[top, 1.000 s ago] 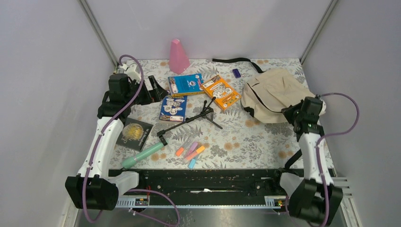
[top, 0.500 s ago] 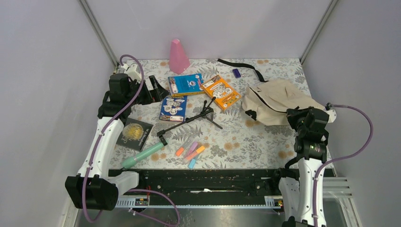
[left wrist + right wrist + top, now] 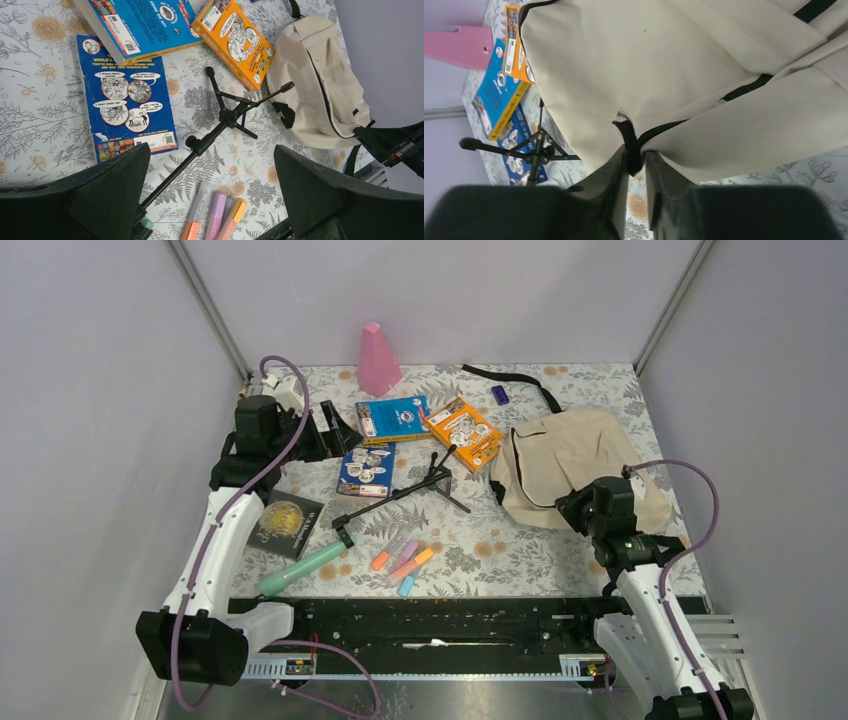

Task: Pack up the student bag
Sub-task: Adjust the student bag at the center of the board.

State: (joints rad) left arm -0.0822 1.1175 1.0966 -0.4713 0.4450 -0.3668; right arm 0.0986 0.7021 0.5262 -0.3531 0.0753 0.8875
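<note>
Floral-print table (image 3: 520, 540) is carrying the whole scatter. Student bag (image 3: 570, 460) is lying collapsed on the right side, just beside the orange book (image 3: 465, 432), zipper trim facing me.

My right gripper (image 3: 636, 162) is sitting around the black tab (image 3: 628, 142) where the zipper trim meets, fingers slightly apart and easing open. My left gripper (image 3: 210, 165) is hanging spread wide and empty above the blue book (image 3: 127, 107) and the tripod (image 3: 225, 120).

Step in hand, as I am judging it: opening the bag's mouth. I am planning to pull along the zipper line rather than straight up, since soft fabric is likely to bunch and ride along. Left arm pinning the body would be helping. Watching for the tab slipping.
</note>
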